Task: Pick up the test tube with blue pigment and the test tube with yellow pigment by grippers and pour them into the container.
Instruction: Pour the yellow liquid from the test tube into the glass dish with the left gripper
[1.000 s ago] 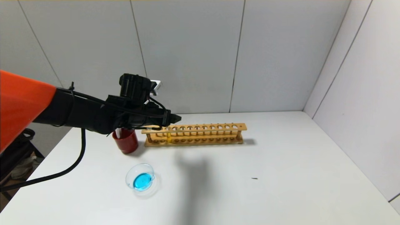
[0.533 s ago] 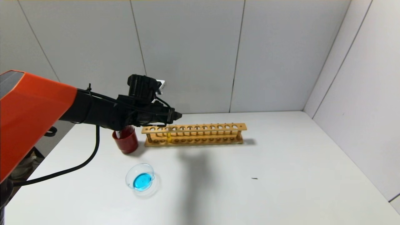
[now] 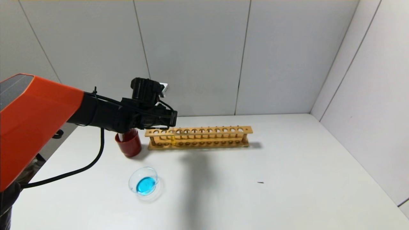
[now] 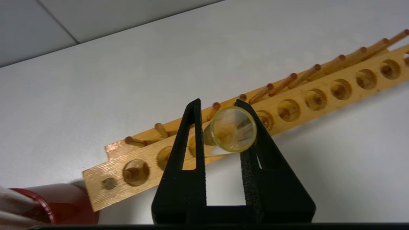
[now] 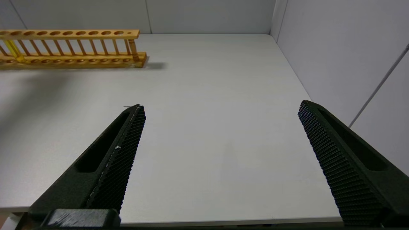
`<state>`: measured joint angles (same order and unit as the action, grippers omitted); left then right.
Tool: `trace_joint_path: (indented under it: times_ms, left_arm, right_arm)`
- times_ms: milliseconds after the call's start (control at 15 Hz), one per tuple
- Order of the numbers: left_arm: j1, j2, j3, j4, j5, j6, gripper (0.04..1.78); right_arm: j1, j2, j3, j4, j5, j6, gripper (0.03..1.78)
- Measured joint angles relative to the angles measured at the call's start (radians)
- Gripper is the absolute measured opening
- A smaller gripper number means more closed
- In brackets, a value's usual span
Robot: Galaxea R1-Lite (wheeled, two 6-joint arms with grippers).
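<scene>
The test tube with yellow pigment stands in the wooden rack near its left end. It also shows in the right wrist view. My left gripper hovers over it. In the left wrist view the gripper is nearly closed and straddles the tube's mouth; one finger touches the glass and a small gap shows at the other. The container sits front left and holds blue liquid. No tube with blue pigment is in view. My right gripper is open and empty over the table's right front.
A dark red cup stands just left of the rack with a pale tube-like thing in it. The rack's other holes are empty. Grey walls close the back and right. A small dark speck lies on the table.
My left arm has moved forward and right, and its gripper has tipped down over the yellow tube. The dish, cup and rack have not moved.
</scene>
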<state>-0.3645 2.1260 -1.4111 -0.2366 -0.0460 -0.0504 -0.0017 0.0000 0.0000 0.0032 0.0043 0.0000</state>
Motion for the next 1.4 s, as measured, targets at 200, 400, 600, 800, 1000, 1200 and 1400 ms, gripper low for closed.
trace_joint_path:
  times_ms: [200,400,600,800,1000,1200,1400]
  left_arm:
    - [-0.002,0.002,0.0,0.0,0.001,0.0,0.34]
    - [-0.003,-0.004,0.0,0.001,-0.002,0.006,0.34]
    - [-0.005,-0.035,-0.007,0.011,-0.003,0.023,0.34]
    - [-0.009,-0.098,-0.018,0.021,-0.001,0.04,0.34]
    - [-0.012,-0.182,-0.042,0.067,-0.002,0.081,0.34]
    - [-0.014,-0.278,-0.044,0.099,-0.007,0.115,0.34]
    - [-0.024,-0.391,0.039,0.145,-0.015,0.205,0.34]
  right_arm:
    - [0.0,0.0,0.0,0.0,0.0,0.0,1.75]
    - [0.0,0.0,0.0,0.0,0.0,0.0,1.75]
    - [0.0,0.0,0.0,0.0,0.0,0.0,1.75]
    - [0.0,0.0,0.0,0.0,0.0,0.0,1.75]
    - [0.0,0.0,0.0,0.0,0.0,0.0,1.75]
    - [0.0,0.0,0.0,0.0,0.0,0.0,1.75]
    - [0.0,0.0,0.0,0.0,0.0,0.0,1.75]
